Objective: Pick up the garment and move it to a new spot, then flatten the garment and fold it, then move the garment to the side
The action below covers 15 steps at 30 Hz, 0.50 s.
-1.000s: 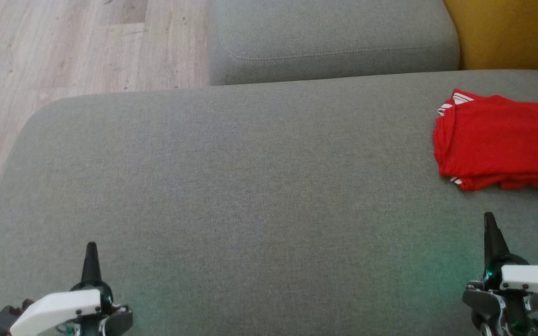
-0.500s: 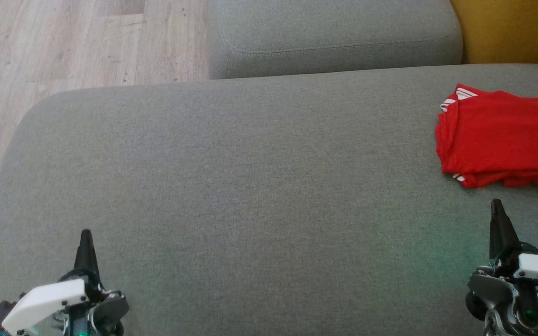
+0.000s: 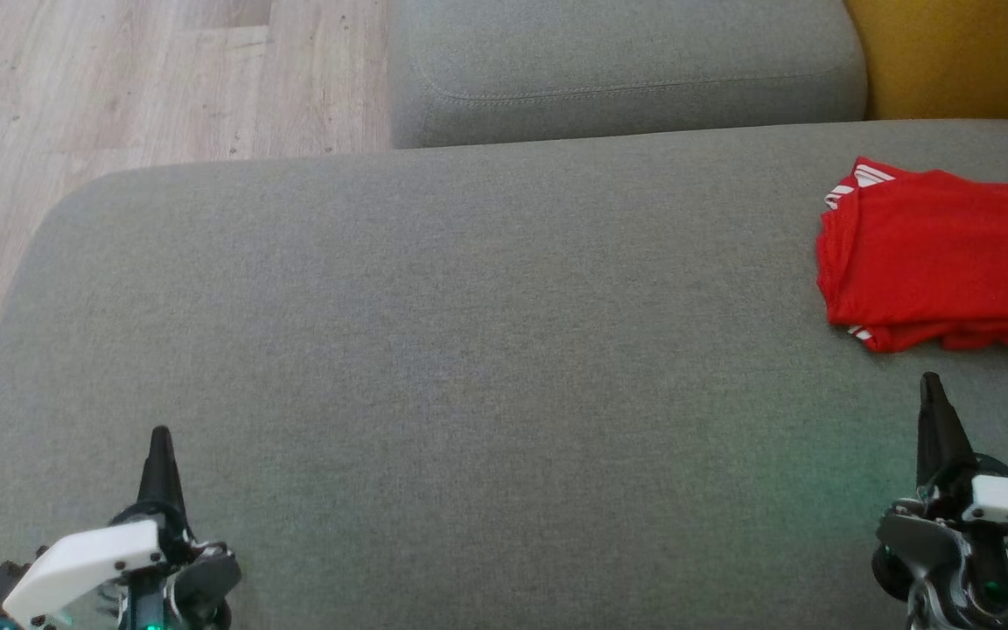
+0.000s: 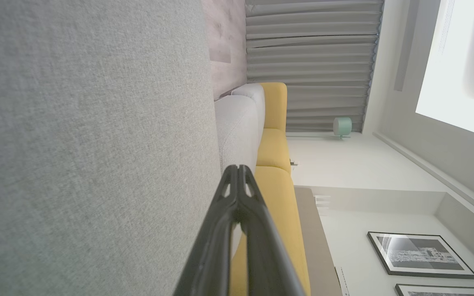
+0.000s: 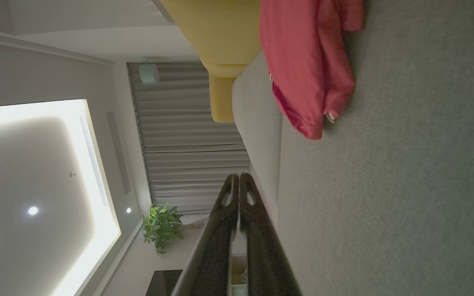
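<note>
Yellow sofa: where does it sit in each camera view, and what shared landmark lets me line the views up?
Head view: yellow sofa in the top right corner.
Left wrist view: centre, running down to the bottom edge.
Right wrist view: top centre.
Shared landmark: the grey seat, in all three.

I'm working in what looks like a home living room: wide grey woven-fabric sofa [image 3: 469,350], yellow upholstered seats [image 4: 276,148] beside it, pale wood-plank floor [image 3: 119,87], grey pleated curtains [image 4: 311,49], black-framed monochrome pictures [image 4: 420,255] (two, wall-hung) and a leafy green potted plant [image 5: 161,228].
</note>
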Available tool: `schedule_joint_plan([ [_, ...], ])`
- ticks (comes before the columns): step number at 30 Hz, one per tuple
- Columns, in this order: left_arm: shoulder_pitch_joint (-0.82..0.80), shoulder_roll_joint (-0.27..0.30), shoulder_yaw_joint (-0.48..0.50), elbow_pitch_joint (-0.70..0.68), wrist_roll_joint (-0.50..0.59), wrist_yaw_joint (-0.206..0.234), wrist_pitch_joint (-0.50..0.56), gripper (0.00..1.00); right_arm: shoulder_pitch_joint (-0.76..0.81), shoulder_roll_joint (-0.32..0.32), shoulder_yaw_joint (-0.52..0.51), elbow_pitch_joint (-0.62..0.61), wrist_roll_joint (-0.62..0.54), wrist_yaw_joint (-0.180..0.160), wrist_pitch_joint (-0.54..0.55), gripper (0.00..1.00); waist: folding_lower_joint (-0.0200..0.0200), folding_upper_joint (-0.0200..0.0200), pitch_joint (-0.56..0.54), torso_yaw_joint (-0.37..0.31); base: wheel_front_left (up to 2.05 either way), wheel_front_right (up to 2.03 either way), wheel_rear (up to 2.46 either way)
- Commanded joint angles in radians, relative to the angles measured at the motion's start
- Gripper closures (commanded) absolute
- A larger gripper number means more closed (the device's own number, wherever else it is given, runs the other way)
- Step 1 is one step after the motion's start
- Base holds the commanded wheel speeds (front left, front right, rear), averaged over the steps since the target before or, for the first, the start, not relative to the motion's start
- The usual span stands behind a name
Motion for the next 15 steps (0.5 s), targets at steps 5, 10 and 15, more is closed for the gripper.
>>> schedule_joint_plan([
  [5, -0.048, 0.004, 0.04, -0.036, -0.005, -0.007, 0.003, 1.0, -0.056, -0.005, 0.02, -0.038, 0.007, 0.007, 0.006, 1.0, 0.0, 0.0, 0.0, 0.0, 0.0, 0.0, 0.0],
  [10, -0.048, 0.004, 0.04, -0.036, -0.005, -0.007, 0.003, 1.0, -0.056, -0.005, 0.02, -0.038, 0.007, 0.007, 0.006, 1.0, 0.0, 0.0, 0.0, 0.0, 0.0, 0.0, 0.0],
  [15, -0.048, 0.004, 0.04, -0.036, -0.005, -0.007, 0.003, 1.0, -0.056, -0.004, 0.02, -0.038, 0.007, 0.007, 0.006, 1.0, 0.0, 0.0, 0.0, 0.0, 0.0, 0.0, 0.0],
])
